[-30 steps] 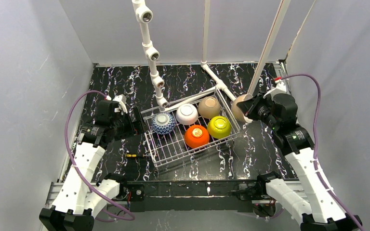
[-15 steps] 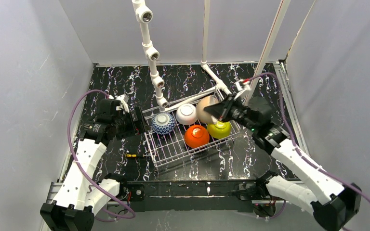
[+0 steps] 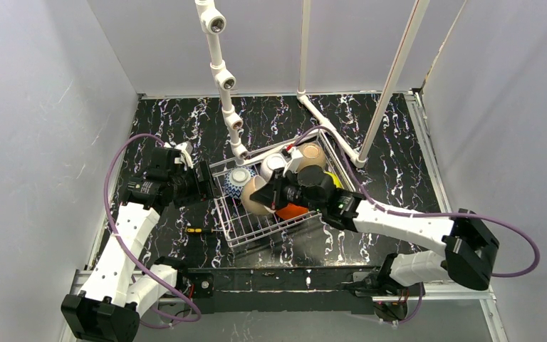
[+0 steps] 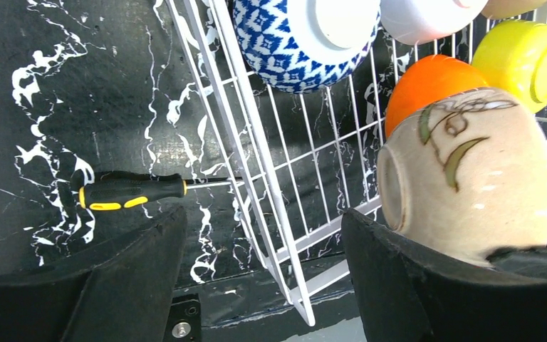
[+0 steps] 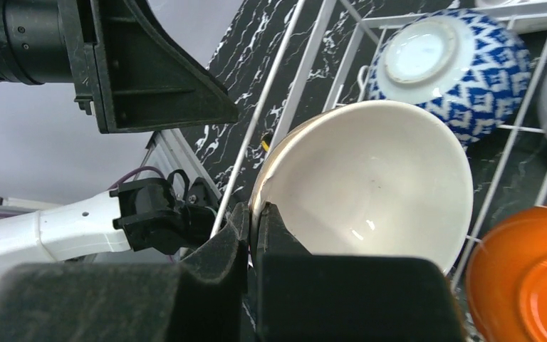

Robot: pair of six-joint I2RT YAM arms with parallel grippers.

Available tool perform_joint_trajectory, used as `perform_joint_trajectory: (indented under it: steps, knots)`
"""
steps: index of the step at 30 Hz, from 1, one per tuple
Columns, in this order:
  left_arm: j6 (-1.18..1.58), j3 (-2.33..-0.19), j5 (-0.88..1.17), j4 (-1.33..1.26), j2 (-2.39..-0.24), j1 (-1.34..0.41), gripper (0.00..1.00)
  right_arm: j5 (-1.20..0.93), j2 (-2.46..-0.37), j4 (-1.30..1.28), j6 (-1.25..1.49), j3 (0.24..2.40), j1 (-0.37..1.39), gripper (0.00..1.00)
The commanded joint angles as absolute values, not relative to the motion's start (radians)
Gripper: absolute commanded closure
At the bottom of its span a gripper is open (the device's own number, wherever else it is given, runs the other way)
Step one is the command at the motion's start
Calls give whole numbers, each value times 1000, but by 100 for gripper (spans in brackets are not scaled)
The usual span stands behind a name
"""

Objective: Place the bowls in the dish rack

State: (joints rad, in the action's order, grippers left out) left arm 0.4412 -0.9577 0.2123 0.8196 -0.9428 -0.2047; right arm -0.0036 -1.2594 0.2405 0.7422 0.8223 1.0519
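Reaching in from the right, the right gripper [image 3: 273,194] hangs over the near-left part of the dish rack [image 3: 253,229]. Its jaws are pinched tight on the rim of a tan bowl [image 3: 255,195]. That bowl is tipped on its side, with its foot turned left and its cream inside facing the gripper. The left wrist view shows a brown leaf pattern on its outer wall. Whether it touches the rack's wires cannot be told.

Five more bowls sit upside down inside the rack. Along the far side, from left to right, stand the blue-and-white bowl [image 3: 239,178], the white bowl [image 3: 273,163] and a second tan bowl [image 3: 312,153]. Nearer are the orange bowl [image 4: 427,85] and, to its right, the yellow-green bowl [image 4: 527,60]. In the top view the right arm covers most of these two.

The left gripper [image 3: 204,182] is just outside the rack's left wall, its jaws spread wide with nothing in them.

A screwdriver [image 4: 132,192] with a black-and-yellow handle lies on the black marbled table [image 3: 185,128] left of the rack, its shaft reaching the rack's wall. A white pipe frame [image 3: 224,75] rises behind the rack.
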Motion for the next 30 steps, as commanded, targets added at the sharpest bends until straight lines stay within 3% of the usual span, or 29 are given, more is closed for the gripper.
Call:
perform_joint_trajectory:
  steps: [1, 19, 30]
  knots:
    - [407, -982, 171, 854, -928, -201, 23, 18, -1290, 512, 799, 863, 1082, 99]
    - [401, -968, 186, 848, -920, -201, 28, 92, -1425, 807, 1144, 721, 1083, 99]
    - [410, -974, 196, 839, -922, -201, 28, 72, -1599, 1117, 1460, 654, 1083, 99]
